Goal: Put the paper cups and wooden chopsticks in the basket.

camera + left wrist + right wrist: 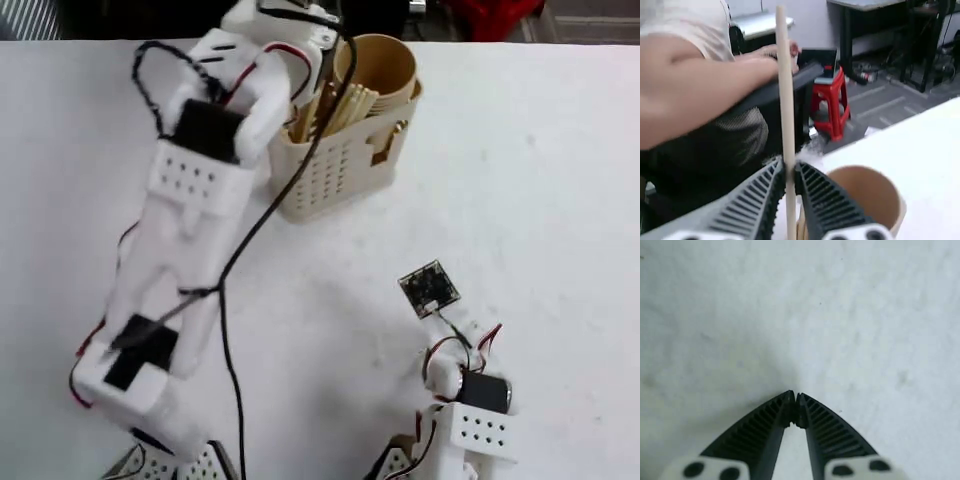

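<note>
Gripping a single wooden chopstick (782,75), the left end effector (790,166) is clenched on it, with the ribbed jaws pressed to either side of the stick. The stick stands upright and rises well above the jaws. Just to the right of them sits the brown mouth of a paper cup (866,192).

From above, the left arm (190,200) stretches from the near left corner of the counter (540,180) to the far middle. Its wrist hangs over the left rim of the basket (335,170) and hides part of the opening. The basket is cream, with perforated walls, and it stands on the counter. The paper cup (385,65) stands in its far right part. A bundle of chopsticks (350,105) leans inside the basket, between the cup and the wrist.

A black cable (235,320) runs along the left arm and down across the counter to the near edge. A small circuit board (430,287) with thin wires lies flat on the counter. It is nearer and to the right of the basket, between the basket and the right arm (470,425). That arm sits folded at the near edge, well apart from the basket.

The right end effector (795,407) is clenched on nothing, its tips meeting over bare white counter. A red stool (832,100) stands on the floor beyond the far edge.
</note>
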{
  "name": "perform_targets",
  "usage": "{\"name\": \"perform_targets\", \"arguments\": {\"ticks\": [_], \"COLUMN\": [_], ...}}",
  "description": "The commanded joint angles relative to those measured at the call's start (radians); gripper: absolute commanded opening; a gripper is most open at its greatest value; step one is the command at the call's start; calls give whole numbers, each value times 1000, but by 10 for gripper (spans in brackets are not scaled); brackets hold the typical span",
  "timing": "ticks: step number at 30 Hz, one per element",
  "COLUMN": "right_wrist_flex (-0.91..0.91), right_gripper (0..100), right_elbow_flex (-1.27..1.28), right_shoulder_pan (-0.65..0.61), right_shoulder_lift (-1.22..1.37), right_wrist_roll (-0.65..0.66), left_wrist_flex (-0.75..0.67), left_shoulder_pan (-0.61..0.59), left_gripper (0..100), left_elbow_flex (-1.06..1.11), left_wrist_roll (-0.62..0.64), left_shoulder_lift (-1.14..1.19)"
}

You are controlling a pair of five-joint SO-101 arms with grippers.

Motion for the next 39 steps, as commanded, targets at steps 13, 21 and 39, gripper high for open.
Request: {"name": "perform_targets", "arguments": {"ticks": [13, 21, 39], "right_wrist_flex": [-18, -18, -18], "right_gripper": [17, 17, 17], "right_elbow_flex": [-6, -6, -12], "right_shoulder_pan": [2, 2, 8], "right_shoulder_lift": [-10, -10, -10], "right_wrist_roll": [9, 9, 9], "left_wrist_flex": [-230, -333, -295], "left_shoulder_pan": [-19, -24, -114], "left_gripper": [60, 80, 135], "left_elbow_flex": [568, 867, 1220], "left_wrist_roll": [55, -9, -8], "left_shoulder_lift": [-300, -541, -891]}}
